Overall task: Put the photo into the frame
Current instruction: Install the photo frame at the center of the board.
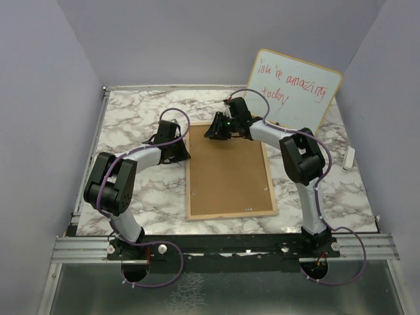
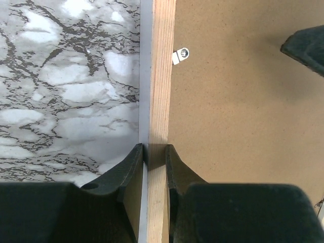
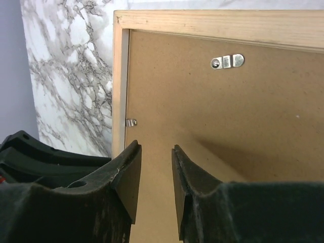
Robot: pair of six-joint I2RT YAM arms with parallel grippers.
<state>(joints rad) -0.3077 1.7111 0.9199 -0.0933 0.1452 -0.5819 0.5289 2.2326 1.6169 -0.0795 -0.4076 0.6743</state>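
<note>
Nearest the arm bases, the left hand [image 2: 154, 152] is clamped on the frame [image 2: 162, 76]. One finger is on the outer side of the light-wood left rail and the other on the inner side, over the brown backing board [image 2: 238, 126]. To the left of that hand is bare marble table [image 2: 66, 91]. Just ahead of it and slightly right, a small metal turn clip [image 2: 179, 54] sits on the board beside the rail. The frame lies flat with its back up and the board filling it; whether the photo is underneath cannot be told. Farther on, the right hand [image 3: 156, 149] is over the board near the frame's far left corner, its fingers parted with nothing between them. Whether its tips touch the board is unclear. Ahead of this hand and to its right, a metal turn clip [image 3: 227, 61] is screwed to the board just below the far rail. Beyond both hands a whiteboard [image 1: 295, 92] with red writing leans against the back wall, and well to the right of the right hand a small white object [image 1: 350, 157] lies at the table's edge
</note>
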